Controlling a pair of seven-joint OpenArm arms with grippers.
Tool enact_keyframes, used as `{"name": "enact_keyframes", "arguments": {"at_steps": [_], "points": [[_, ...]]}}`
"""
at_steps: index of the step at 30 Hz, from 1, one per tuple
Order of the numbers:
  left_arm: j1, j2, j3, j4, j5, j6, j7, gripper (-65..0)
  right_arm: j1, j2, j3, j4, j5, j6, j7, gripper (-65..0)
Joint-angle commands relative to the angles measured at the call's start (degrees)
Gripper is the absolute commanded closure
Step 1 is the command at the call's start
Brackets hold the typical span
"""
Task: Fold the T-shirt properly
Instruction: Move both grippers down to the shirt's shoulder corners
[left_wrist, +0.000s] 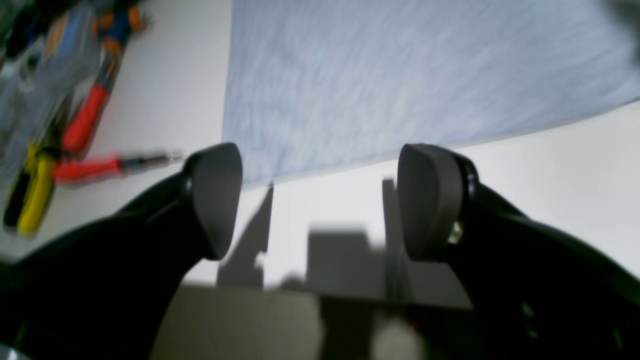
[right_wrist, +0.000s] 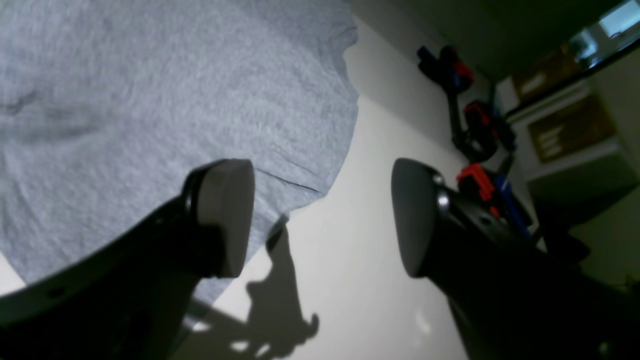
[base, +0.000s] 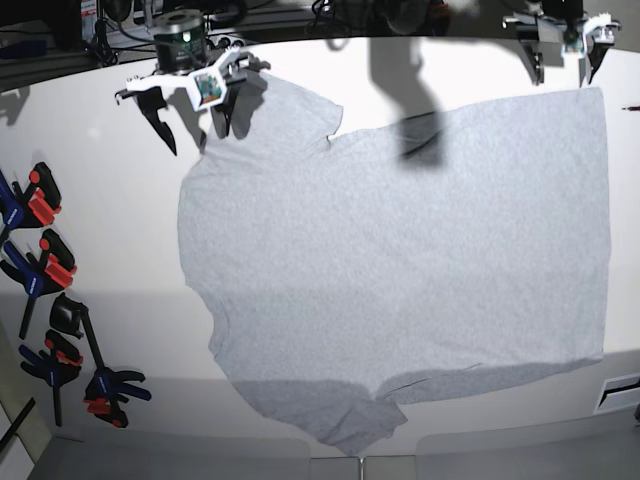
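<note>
The T-shirt (base: 400, 260) lies spread flat on the white table (base: 100, 200), plain grey side up, one sleeve at the far left and the hem along the right. My right gripper (base: 190, 120) hovers open at the far sleeve. In the right wrist view one finger (right_wrist: 220, 220) is over the sleeve's cloth (right_wrist: 150, 100), the other over bare table, and nothing is held between them (right_wrist: 320, 220). My left gripper (base: 563, 62) stands open at the far hem corner. Its wrist view shows the T-shirt's corner (left_wrist: 400, 75) just beyond the empty gap (left_wrist: 320, 200).
Several black, red and blue clamps (base: 50, 300) lie along the table's left side and show in the right wrist view (right_wrist: 475, 135). Red- and yellow-handled tools (left_wrist: 85, 120) lie beside the hem corner. The table's front edge runs just below the near sleeve.
</note>
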Motion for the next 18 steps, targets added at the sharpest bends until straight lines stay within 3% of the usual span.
{"name": "enact_keyframes", "arguments": {"at_steps": [1, 3, 9, 11, 14, 16, 18], "points": [[0.2, -0.2, -0.3, 2.4, 0.0, 0.6, 0.9, -44.1, -0.3, 0.7, 0.2, 1.0, -1.2, -1.0, 1.0, -40.1], [-0.7, -0.2, -0.3, 5.3, 0.0, 0.6, 6.9, -44.1, -0.3, 0.7, 0.2, 1.0, -3.0, -1.0, 0.3, -40.1], [-2.1, -0.3, -0.3, 18.2, 0.0, 0.5, 18.3, -44.1, -0.3, 0.7, 0.2, 1.0, -9.9, 0.2, -10.8, -40.1], [-2.4, -0.5, -0.3, 22.6, 0.0, 0.2, 22.5, -44.1, -0.3, 1.0, 0.2, 1.0, -10.7, 6.5, -15.2, -40.1], [-2.4, -2.6, -0.3, 27.5, 0.0, -3.1, 29.1, -44.1, -0.3, 1.5, 0.2, 1.0, -10.7, 17.1, -18.3, -40.1], [-2.4, -3.5, -0.3, 30.7, -0.1, -5.3, 36.0, -44.1, -0.3, 1.8, 0.2, 1.0, -10.8, 19.2, -19.0, -40.1], [-2.4, -3.6, -0.2, 33.6, 0.0, -6.0, 41.8, -44.1, -0.3, 2.0, 0.2, 1.0, -11.8, 19.3, -20.2, -40.1]]}}
